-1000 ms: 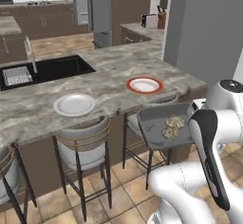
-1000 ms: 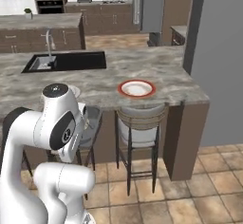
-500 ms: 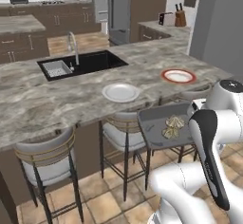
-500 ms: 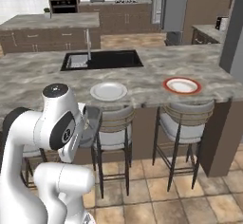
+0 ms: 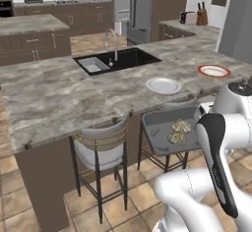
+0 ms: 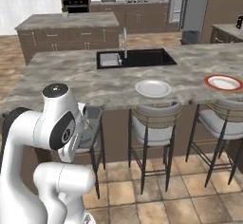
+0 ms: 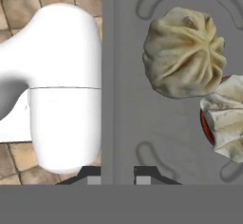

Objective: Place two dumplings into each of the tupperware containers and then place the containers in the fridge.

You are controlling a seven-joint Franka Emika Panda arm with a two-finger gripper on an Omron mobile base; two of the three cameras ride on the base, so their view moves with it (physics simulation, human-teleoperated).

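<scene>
Hand view: tool (image 7: 117, 171) pinches the container's (image 7: 126, 90) rim; two dumplings (image 7: 184, 58) lie inside, just beyond, touching each other.

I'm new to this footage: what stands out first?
A shallow dark-grey rectangular tray held out over the stools, its wall pinched in the claw, carries two beige pleated dumplings. On the marbled stone counter behind sit a round white plate and a red-rimmed plate.
</scene>
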